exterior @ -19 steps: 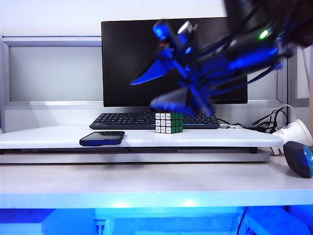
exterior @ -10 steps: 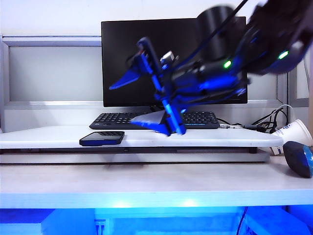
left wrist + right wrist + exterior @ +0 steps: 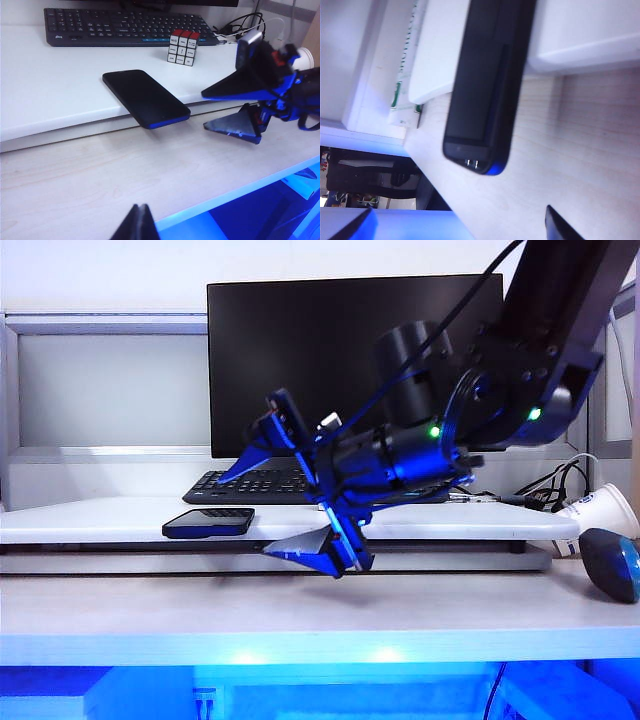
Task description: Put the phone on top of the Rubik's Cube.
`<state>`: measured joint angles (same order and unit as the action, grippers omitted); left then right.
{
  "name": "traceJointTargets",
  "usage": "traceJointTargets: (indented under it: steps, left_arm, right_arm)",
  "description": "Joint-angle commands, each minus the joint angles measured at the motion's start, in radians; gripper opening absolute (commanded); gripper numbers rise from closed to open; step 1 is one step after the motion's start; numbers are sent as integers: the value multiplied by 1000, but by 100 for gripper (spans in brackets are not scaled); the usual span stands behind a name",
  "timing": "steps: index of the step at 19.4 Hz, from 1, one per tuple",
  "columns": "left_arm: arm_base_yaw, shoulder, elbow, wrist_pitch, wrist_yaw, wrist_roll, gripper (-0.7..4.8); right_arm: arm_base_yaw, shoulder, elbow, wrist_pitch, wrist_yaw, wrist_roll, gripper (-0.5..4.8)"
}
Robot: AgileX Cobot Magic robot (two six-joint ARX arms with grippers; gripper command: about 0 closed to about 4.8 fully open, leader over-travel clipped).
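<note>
The phone (image 3: 145, 97) lies flat on the raised white shelf (image 3: 50, 95), one end sticking out past the front edge; it also shows as the phone (image 3: 208, 523) and the phone (image 3: 485, 85). The Rubik's Cube (image 3: 182, 47) stands on the shelf in front of the keyboard and is hidden behind the arm in the exterior view. My right gripper (image 3: 244, 515) is open wide just right of the phone's overhanging end, empty; it shows too as the right gripper (image 3: 204, 110) and the right gripper (image 3: 459, 210). My left gripper (image 3: 140, 210) is shut and empty, low over the desk, well short of the phone.
A black keyboard (image 3: 250, 483) and a monitor (image 3: 300, 340) sit behind the shelf's front strip. A dark blue mouse (image 3: 610, 562), a paper cup (image 3: 600, 508) and cables (image 3: 550, 485) lie at the right. The lower wooden desk (image 3: 150, 610) runs along the front.
The right arm has swung down and to the left, from in front of the monitor to the shelf's edge beside the phone. Its jaws have spread wider. Phone and cube have not moved.
</note>
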<state>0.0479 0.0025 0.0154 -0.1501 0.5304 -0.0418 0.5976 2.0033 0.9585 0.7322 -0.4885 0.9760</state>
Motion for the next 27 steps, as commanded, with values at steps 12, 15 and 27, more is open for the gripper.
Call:
traceJointTargets:
  steps: [12,15,27]
  left_arm:
    - [0,1,3,-13,11,1,-5]
    - [0,1,3,-13,8,1,-5]
    - [-18,1,3,-13,5,3,-5]
  right_arm:
    - [21,120,186,-55,45,46,232]
    - [21,120,186,-55,44,46,122]
    - [22,118,186,-42,41,46,-9]
